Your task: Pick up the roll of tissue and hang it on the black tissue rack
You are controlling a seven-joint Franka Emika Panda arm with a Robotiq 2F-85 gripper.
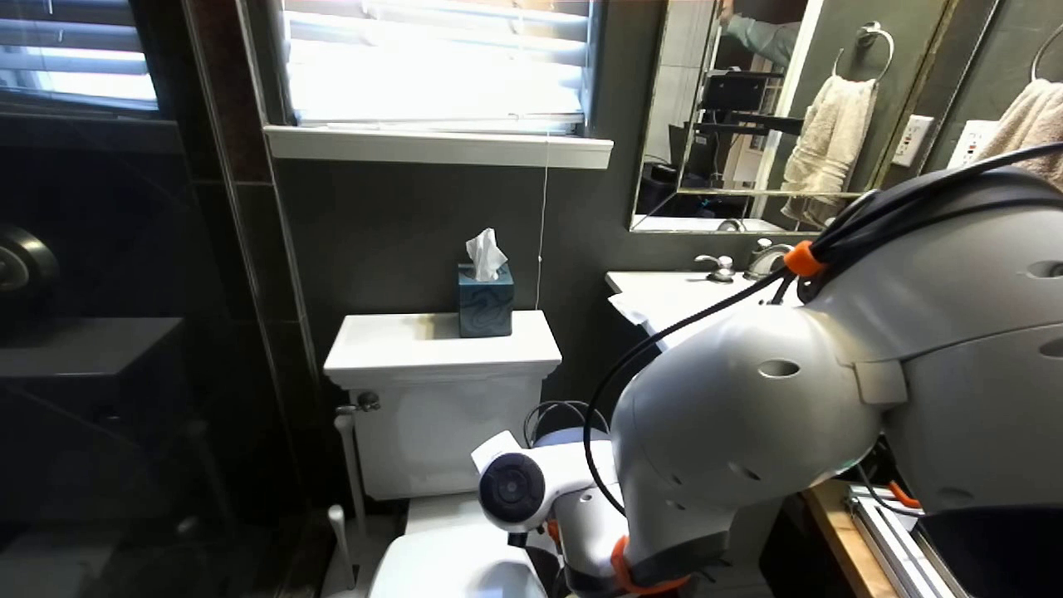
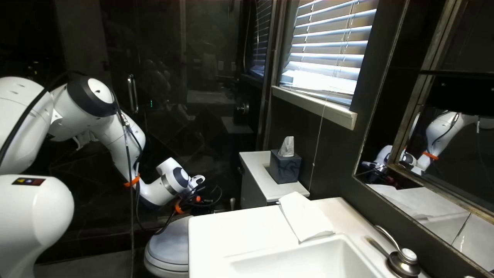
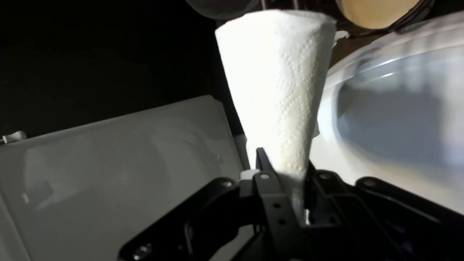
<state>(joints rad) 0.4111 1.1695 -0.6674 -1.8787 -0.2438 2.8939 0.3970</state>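
In the wrist view, the roll of tissue (image 3: pixel 275 83) is a white embossed paper cone. It stretches from my jaws toward the top of the picture and looks narrower near the fingers. My gripper (image 3: pixel 286 161) has a finger on each side of its near end and is shut on it. In an exterior view the gripper (image 2: pixel 206 201) is small and dark above the toilet; the roll is not discernible there. Thin dark bars (image 3: pixel 266 4) show beyond the roll's far end; I cannot tell whether they belong to the black tissue rack, which is otherwise hidden or out of view.
The toilet seat and lid (image 3: pixel 391 108) lie right of the roll, the tank (image 3: pixel 119 181) left. A beige disc (image 3: pixel 377 12) with a dark curved rim sits at the top. A dark tissue box (image 1: pixel 486 307) stands on the tank. The white sink counter (image 2: pixel 239 231) is beside the toilet.
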